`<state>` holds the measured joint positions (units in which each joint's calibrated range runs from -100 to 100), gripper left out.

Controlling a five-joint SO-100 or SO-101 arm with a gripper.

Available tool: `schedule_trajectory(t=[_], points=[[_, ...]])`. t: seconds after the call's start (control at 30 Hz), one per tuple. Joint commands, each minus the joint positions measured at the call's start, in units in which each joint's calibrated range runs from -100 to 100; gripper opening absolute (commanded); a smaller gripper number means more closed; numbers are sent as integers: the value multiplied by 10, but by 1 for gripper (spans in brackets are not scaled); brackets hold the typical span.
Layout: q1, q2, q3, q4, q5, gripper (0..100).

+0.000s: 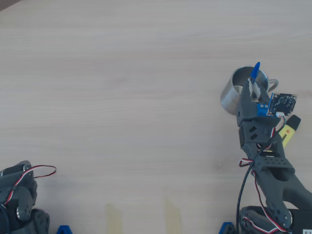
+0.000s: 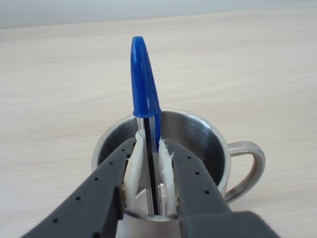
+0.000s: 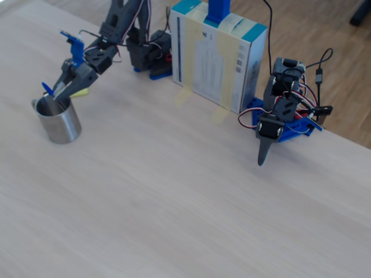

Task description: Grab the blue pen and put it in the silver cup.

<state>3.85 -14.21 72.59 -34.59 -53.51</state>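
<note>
Gripping the blue pen [image 2: 145, 94], the pincer [image 2: 149, 163] holds it upright over the silver cup [image 2: 198, 134], handle at 3 o'clock. Overhead, a yellow highlighter [image 1: 288, 131] lies at the cup's 4 o'clock on the surface [image 1: 122, 97].

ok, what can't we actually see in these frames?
- Blue pen lower end: wrist view, hidden inside the silver cup behind the gripper pads; whether it touches bottom is unclear.
- Yellow highlighter: overhead view, partly covered by the arm.
- Pen in fixed view: partly hidden.
</note>
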Motion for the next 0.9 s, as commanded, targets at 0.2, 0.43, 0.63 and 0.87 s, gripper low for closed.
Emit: schedule_trajectory(t=[0.2, 0.43, 0.63, 0.87], points=[[-6, -12, -19, -8, 5, 19], [-7, -20, -33, -7, 4, 22], [-3, -66, -25, 0, 5, 34], [-6, -107, -17, 31, 0, 39]])
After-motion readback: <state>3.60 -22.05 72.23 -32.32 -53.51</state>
